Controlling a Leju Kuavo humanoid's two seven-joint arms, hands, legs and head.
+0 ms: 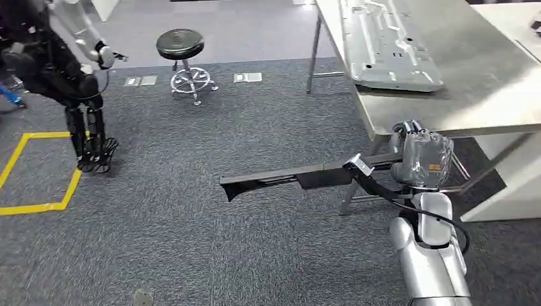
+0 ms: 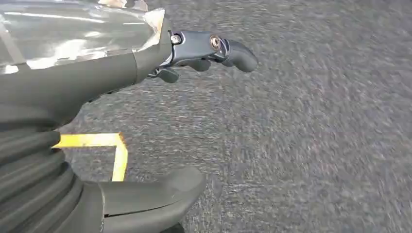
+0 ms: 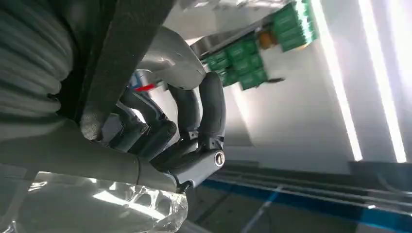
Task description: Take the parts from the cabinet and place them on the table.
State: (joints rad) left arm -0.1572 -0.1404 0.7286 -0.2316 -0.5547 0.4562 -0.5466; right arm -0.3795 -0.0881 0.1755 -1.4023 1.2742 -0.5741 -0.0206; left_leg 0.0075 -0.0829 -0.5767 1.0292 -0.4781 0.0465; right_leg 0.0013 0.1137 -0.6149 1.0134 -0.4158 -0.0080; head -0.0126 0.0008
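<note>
Parts number two as we count them: one long black part [image 1: 300,175] at centre frame and one grey panel [image 1: 386,44] on the steel table [image 1: 485,83] at upper right. Our right hand [image 1: 421,156] clamps the black part's right end, its long axis pointing left, nearly level. The fingers [image 3: 204,116] partly hide it. Our left hand [image 2: 145,121] hangs with fingers spread, holding nothing.

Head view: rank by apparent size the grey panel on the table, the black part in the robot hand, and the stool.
1. Black part and grey panel: look alike, and the part is nearer, so unranked.
2. Stool: smallest, though farthest away.
</note>
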